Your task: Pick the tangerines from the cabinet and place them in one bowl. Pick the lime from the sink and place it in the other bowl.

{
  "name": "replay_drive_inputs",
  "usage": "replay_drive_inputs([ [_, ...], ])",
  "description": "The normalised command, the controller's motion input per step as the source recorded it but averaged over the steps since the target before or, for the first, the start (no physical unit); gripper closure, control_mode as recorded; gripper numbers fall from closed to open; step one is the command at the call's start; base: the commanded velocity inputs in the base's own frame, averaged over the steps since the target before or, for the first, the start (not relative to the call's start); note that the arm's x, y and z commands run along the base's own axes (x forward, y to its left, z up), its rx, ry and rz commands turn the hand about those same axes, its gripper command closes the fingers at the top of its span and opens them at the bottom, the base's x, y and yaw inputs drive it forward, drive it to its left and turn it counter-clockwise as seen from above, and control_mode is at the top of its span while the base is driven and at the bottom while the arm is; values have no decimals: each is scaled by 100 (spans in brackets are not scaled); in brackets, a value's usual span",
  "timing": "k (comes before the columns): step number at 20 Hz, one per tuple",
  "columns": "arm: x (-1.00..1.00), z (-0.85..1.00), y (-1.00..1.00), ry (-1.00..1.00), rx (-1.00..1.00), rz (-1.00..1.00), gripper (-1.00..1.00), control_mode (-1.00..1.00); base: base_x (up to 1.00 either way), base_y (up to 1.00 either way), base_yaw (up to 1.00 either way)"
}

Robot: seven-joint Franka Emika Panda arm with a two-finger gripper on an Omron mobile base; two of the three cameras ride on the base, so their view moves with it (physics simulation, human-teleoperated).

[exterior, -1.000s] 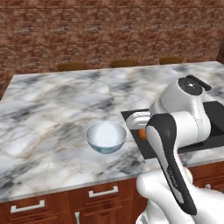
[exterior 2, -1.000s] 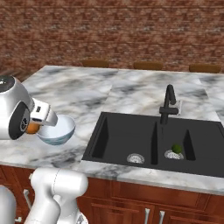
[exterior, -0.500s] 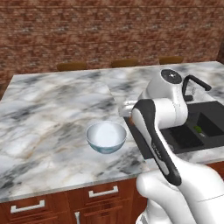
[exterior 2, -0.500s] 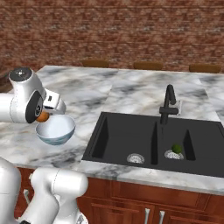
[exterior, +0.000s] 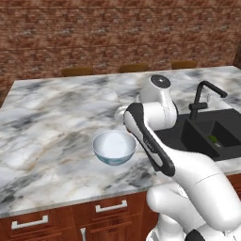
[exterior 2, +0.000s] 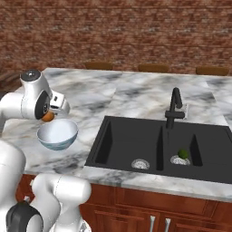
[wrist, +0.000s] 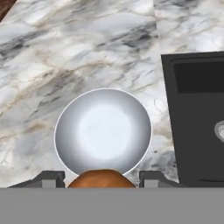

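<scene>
Orange tangerine (exterior 2: pixel 48 116) clamped in hand (wrist: pixel 102 180), poised over near rim of pale bowl (wrist: pixel 103 131) on bench (exterior: pixel 42 127). Risk: off-centre release; fruit strikes rim, rolls toward sink (exterior 2: pixel 136 140).

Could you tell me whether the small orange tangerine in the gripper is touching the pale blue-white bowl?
Apart: in the right base view the tangerine hangs in the gripper just above the bowl's rim.

Even, soft, perhaps slightly blurry light
</scene>
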Motion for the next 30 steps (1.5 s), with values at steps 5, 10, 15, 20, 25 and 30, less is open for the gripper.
replay_drive_inputs([
  [5, 60, -48, 20, 6, 0, 0, 100, -100, 0, 0, 0],
  [10, 40, -55, 13, 4, 0, 0, 100, -100, 0, 0, 0],
  [15, 22, -40, 16, 0, 0, 0, 100, -100, 0, 0, 0],
  [20, 1, -6, 10, 2, 0, 0, 100, -100, 0, 0, 0],
  [25, 0, -35, 6, 1, -4, 0, 100, -100, 0, 0, 0],
  [30, 2, -35, 0, 0, -3, 0, 100, -100, 0, 0, 0],
])
